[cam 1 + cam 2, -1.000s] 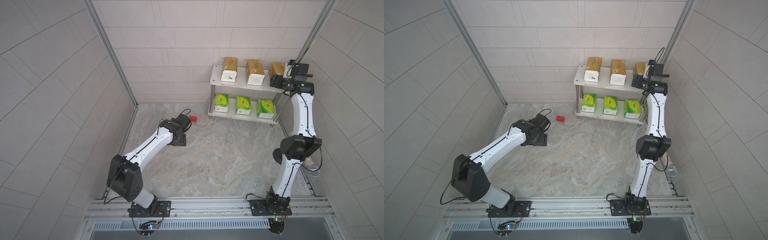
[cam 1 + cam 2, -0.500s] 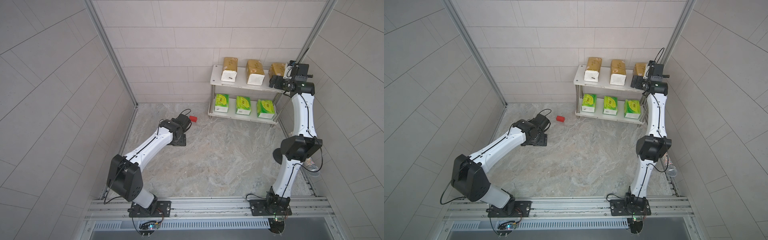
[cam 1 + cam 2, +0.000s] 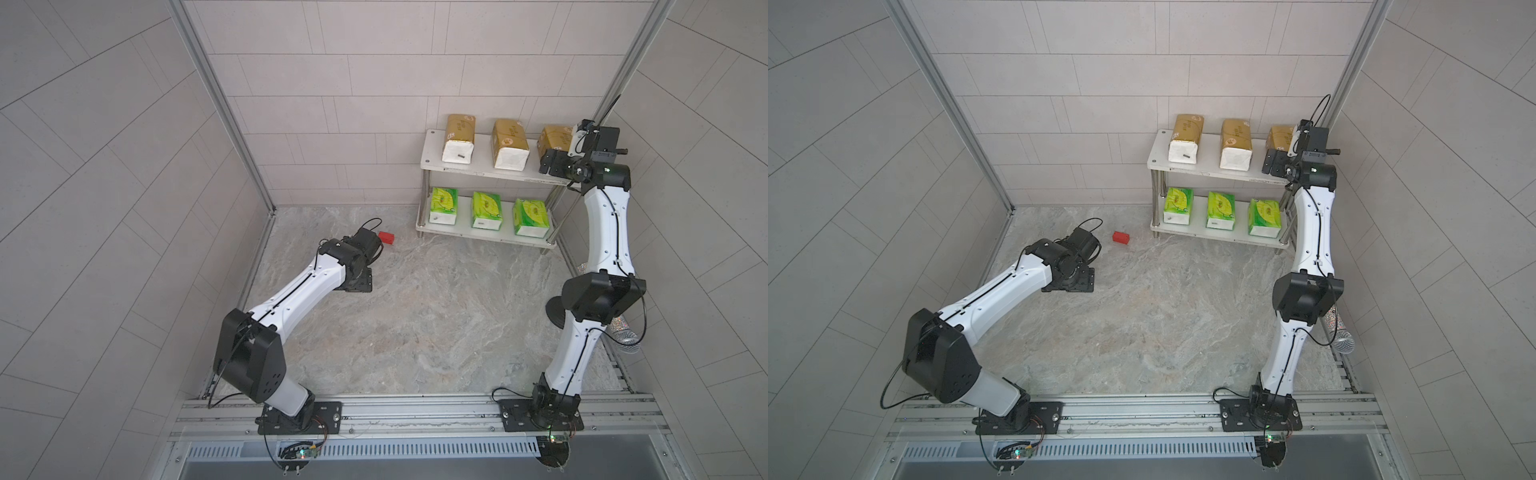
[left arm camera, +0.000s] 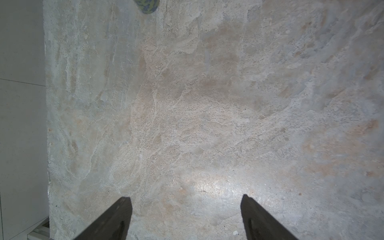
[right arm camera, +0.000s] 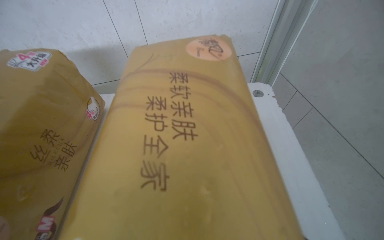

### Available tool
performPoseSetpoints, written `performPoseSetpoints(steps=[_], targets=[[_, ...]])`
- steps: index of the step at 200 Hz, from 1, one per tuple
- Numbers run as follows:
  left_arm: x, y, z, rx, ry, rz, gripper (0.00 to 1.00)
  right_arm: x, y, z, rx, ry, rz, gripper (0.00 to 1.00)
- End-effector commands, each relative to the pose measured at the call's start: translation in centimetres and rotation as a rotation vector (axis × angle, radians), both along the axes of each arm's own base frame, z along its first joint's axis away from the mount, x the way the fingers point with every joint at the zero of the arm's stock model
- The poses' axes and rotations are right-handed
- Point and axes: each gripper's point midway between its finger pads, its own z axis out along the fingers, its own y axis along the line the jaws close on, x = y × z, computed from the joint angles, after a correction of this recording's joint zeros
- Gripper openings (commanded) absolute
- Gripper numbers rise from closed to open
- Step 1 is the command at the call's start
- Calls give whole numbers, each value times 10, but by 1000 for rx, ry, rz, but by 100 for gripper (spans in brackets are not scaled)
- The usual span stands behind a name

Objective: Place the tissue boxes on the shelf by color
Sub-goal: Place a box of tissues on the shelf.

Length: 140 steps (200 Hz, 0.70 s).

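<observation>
Three gold tissue boxes [image 3: 510, 143] sit on the shelf [image 3: 482, 163] at one o'clock, upper board, with three green tissue boxes [image 3: 486, 204] below and one red block [image 3: 386, 237] at eleven. Only the left wrist view shows the left gripper [image 4: 186, 198] parted and empty. No view tells whether the right gripper [image 3: 550, 161], at the three-o'clock gold box, is parted.

Right end effector [image 3: 552, 161]: still at the rightmost gold tissue pack [image 3: 555, 139] atop the shelf [image 3: 480, 163].

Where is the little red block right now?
In both top views the small red block sits on the marble floor, on the robot's left side, between the left arm's wrist and the shelf, touching neither.
</observation>
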Motion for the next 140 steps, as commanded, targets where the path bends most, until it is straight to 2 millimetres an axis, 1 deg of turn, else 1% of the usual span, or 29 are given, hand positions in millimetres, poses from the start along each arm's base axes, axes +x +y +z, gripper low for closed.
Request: performPoseSetpoints(steps=[1,52,90,120,140], targets=[[0,2,1,11,2,-2,90,-19,2,48,-30,-110,-17,100],[0,2,3,7,-3,-2,90,-28,5,74,-49,-172,-17,100],[0,2,4,5,-7,-2,90,-42,10,97,-50,-227,-7,100],[0,2,3,9,-2,-5,90,-56,20,115,-46,-262,15,100],[0,2,3,11,-4,-3,90,-68,32,120,6,-262,49,100]])
